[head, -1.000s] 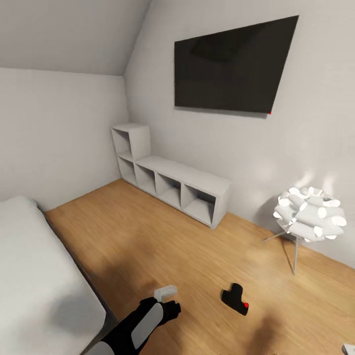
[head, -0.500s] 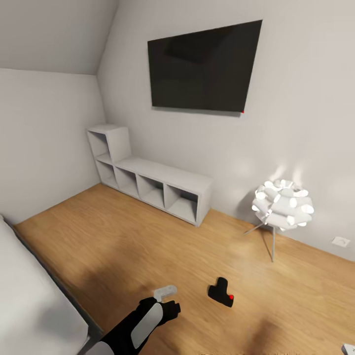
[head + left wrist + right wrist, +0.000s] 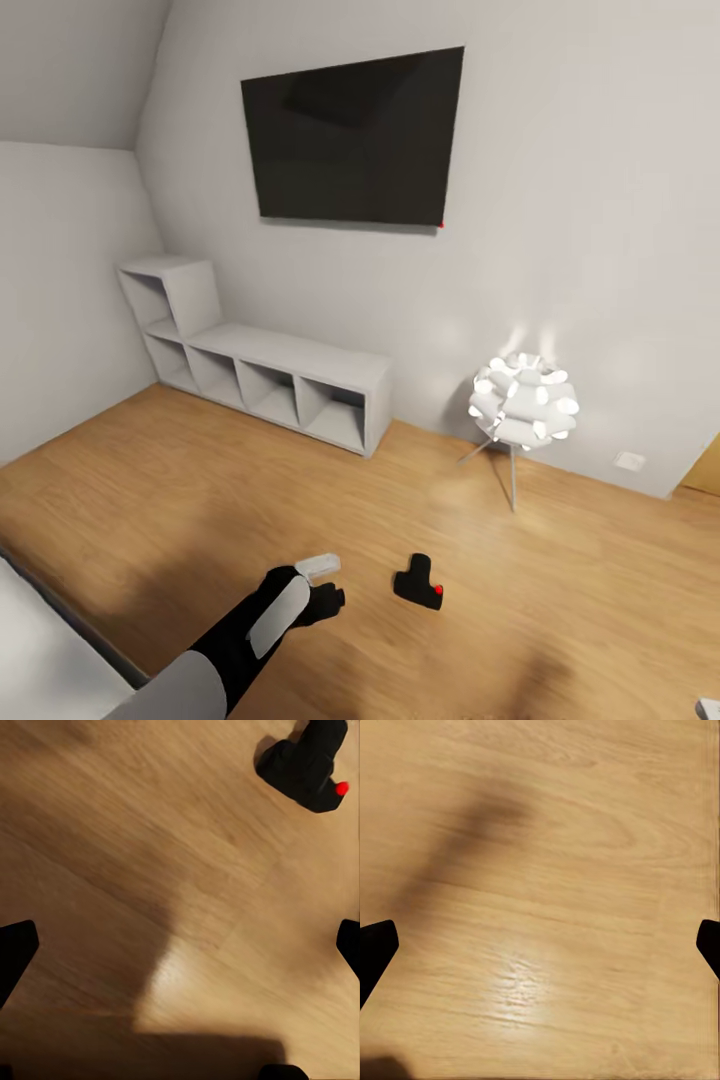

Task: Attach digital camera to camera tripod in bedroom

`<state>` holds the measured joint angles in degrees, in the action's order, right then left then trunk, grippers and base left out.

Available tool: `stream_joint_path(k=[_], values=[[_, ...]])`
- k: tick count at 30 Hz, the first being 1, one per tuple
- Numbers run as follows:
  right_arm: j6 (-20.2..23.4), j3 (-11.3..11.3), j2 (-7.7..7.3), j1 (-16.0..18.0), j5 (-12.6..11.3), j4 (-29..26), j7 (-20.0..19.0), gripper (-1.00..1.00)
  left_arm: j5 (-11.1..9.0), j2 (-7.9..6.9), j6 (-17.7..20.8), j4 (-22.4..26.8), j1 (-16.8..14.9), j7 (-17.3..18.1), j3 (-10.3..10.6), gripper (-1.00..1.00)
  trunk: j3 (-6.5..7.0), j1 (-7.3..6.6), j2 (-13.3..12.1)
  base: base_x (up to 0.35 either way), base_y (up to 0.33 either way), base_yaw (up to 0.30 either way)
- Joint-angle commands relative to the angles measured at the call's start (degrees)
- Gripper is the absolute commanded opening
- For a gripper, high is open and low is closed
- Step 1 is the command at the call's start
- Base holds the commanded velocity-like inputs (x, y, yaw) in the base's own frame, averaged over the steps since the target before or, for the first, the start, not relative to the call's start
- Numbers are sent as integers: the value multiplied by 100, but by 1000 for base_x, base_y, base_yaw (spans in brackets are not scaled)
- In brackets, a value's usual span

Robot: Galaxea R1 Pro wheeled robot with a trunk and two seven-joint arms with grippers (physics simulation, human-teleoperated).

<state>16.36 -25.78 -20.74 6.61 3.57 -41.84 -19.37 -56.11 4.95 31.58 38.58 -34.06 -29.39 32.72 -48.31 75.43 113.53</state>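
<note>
The digital camera (image 3: 418, 582) lies on the light wood plank floor, black with a red button, lens pointing away from me. My left gripper (image 3: 325, 598) hangs over the floor a short way to the camera's left. In the left wrist view the camera (image 3: 306, 765) sits off to one corner, outside the left gripper (image 3: 180, 949), whose fingertips (image 3: 15, 952) stand wide apart, open and empty. The right gripper (image 3: 540, 945) is open too, over bare floor planks. The camera tripod is out of view.
A grey cube shelf (image 3: 270, 380) runs along the far wall under a black wall screen (image 3: 350, 140). A lit white floor lamp (image 3: 522, 405) on thin legs stands right of it. A bed corner (image 3: 40, 660) lies at the lower left.
The whole head view has swung to the right: shelf, screen, lamp and digital camera have all slid left in the picture and most of the bed has left it. The left arm has moved a little.
</note>
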Motion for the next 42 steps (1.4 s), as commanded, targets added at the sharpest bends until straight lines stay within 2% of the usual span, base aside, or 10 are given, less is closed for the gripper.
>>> stream_joint_path(k=[1, 7, 11, 12, 16, 42], values=[[30, -56, 9, 6, 38, -8, -44, 100, -56, -26, 18, 7, -13, -64, 8, 100, -5, -1, 3, 0, 0, -262], [12, -143, 27, 7, 48, -12, -51, 100, -31, -88, 11, 3, 4, -74, -13, 100, -5, -1, 3, 0, 0, -262], [9, -160, 32, 7, 53, -15, -54, 100, -26, -105, -227, 1, 96, -48, -17, 100, -5, -1, 3, 0, 0, -262], [-1, -169, 33, 7, 55, -16, -64, 100, -24, -124, -481, -5, 232, -37, -25, 100, -5, -1, 3, 0, 0, -262], [-7, -171, 34, 7, 55, -17, -65, 100, -23, -140, -548, -7, 273, -33, -27, 100, -5, -1, 3, 0, 0, -262], [-14, -173, 39, 7, 58, -17, -67, 100, -23, -152, -626, -9, 321, -32, -20, 100, -5, -1, 3, 3, 11, -262]])
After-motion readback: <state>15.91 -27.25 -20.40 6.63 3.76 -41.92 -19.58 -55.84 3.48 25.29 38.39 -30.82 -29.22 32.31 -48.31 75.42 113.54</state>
